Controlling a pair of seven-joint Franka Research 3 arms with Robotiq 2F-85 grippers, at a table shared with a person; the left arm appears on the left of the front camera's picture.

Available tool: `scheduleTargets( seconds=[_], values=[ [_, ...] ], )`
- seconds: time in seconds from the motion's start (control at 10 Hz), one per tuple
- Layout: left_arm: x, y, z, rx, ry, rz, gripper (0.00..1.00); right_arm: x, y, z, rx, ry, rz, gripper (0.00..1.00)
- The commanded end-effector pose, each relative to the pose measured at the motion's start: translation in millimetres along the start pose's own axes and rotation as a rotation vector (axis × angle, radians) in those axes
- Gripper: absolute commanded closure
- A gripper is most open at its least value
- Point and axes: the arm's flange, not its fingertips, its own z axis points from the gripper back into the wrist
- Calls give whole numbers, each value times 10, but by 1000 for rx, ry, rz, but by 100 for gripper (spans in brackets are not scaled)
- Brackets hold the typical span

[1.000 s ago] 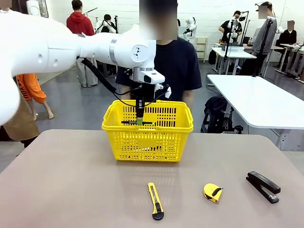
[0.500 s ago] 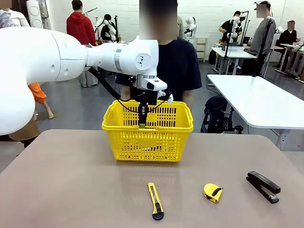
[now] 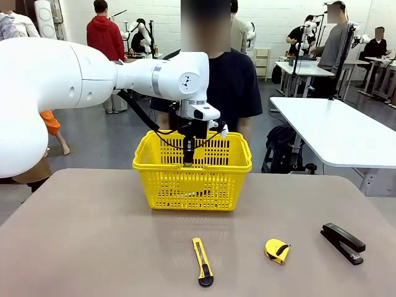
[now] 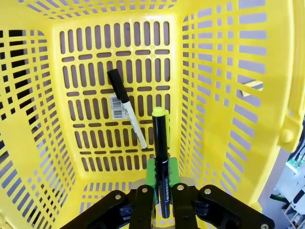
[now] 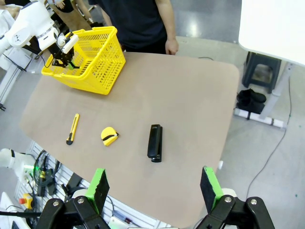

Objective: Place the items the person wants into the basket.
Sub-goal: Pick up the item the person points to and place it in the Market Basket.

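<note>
Basket (image 4: 228, 71): yellow; slotted floor with grid walls on every side
Left gripper (image 4: 161, 174): inside the basket; jaws closed on the pen
Pen (image 4: 161, 157): black with a yellow end; clamped between the green pads (image 4: 151, 172); yellow end points sideways
Marker (image 4: 126, 107): white with a black cap; lies slantwise on the basket floor
Barcode label (image 4: 116, 109): white; on the basket floor, partly under the marker

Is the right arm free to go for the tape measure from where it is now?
Probably yes. The right gripper is open and empty above the table, and the tape measure lies in the open between the utility knife and the stapler, touching neither; nothing covers it.
</note>
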Motion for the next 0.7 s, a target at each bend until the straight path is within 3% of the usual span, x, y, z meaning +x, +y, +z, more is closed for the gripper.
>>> scheduleTargets(
  seconds=[0.0, 0.1, 0.2, 0.5, 0.6],
  values=[
    [37, 36, 21, 22, -25, -3, 89, -4, 2, -12, 17, -4, 10, 0],
    [40, 17, 22, 45, -32, -1, 70, -4, 2, -12, 17, -4, 10, 0],
    [36, 35, 38, 59, -45, 2, 57, -4, 2, -12, 17, -4, 10, 0],
    [32, 30, 45, 67, -51, -1, 0, -4, 2, -12, 17, -4, 10, 0],
    [32, 26, 42, 69, -51, 1, 0, -4, 2, -12, 17, -4, 10, 0]
  ],
)
